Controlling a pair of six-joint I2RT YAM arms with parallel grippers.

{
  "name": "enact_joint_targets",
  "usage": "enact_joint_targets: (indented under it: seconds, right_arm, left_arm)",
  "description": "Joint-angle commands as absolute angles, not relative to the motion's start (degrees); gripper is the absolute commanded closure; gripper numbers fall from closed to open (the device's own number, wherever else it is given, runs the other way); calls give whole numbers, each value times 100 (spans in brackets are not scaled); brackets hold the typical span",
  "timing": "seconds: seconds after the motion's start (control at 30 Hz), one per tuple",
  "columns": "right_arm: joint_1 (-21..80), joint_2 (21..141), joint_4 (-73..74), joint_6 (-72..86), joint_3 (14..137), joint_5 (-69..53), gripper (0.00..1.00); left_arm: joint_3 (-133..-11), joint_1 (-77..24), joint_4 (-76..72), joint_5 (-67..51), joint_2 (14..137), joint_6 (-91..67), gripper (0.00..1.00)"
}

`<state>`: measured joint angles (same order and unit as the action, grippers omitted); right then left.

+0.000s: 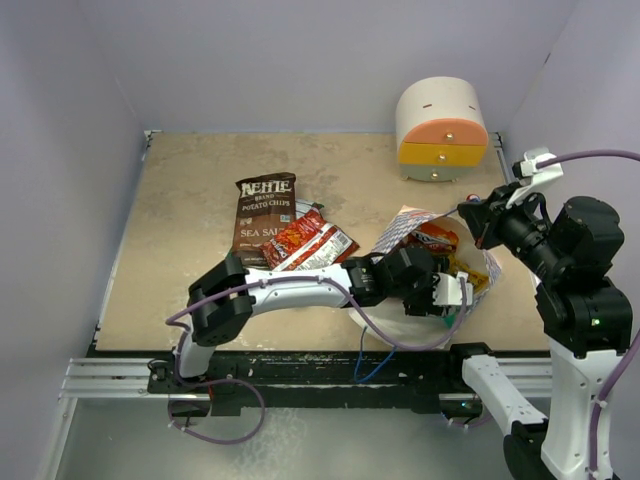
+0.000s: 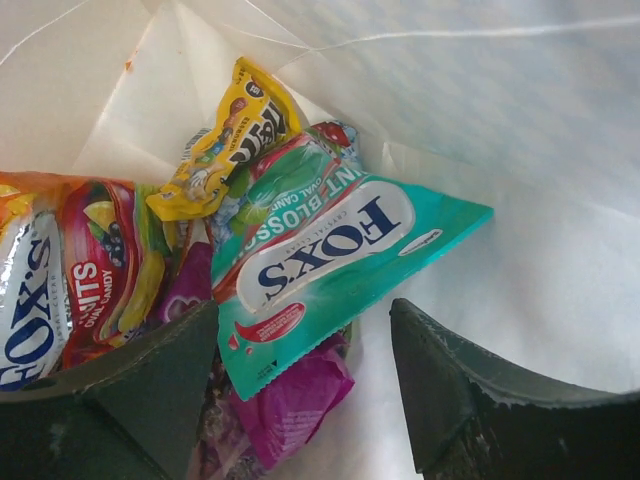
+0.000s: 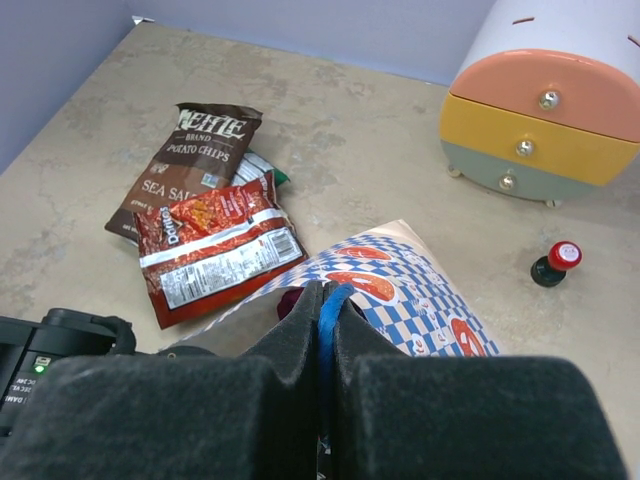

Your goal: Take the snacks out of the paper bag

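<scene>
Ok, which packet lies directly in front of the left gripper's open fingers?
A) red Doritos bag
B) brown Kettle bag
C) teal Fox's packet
C: the left wrist view shows the teal Fox's packet just ahead of the open left gripper, inside the paper bag.

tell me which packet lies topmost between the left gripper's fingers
The teal Fox's packet, overlapping the magenta packet below it; the yellow packet lies farther back.

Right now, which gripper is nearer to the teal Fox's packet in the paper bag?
Left. The left gripper is inside the paper bag, open on either side of the teal packet. The right gripper is at the bag's edge, shut on the blue handle.
</scene>
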<state>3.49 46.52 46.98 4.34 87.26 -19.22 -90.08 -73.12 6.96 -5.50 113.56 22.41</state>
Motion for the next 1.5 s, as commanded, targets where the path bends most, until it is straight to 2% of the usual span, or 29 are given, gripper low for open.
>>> enact_joint_targets:
  seconds: [0.0,0.3,0.5,0.9,1.3,1.47]
  right_arm:
    - [365,4682,4325,389,8925,-2118,100]
    - [369,4718,4355,356,8985,-2177,100]
    - [369,4706,4374,421,9013,-2215,100]
    - [369,4643,4250,417,8931,-2172,100]
    - [369,4564,4155,256,8755,-2008,100]
    - [369,4611,4077,251,8753,-2008,100]
  left_arm:
    - [-9178,-7265,513,-866,11463,2953,27]
    - [-9684,-7251,913,-786,12014,3359,28]
    - [-10030,-7251,848,-428,12259,3146,57]
    - [-9689,-7250,880,-313,11358,2405,99]
    - [-9141,-7250,1332,-48,9399,1278,100]
    - [-9400,-7251,2139,943,8708,133,100]
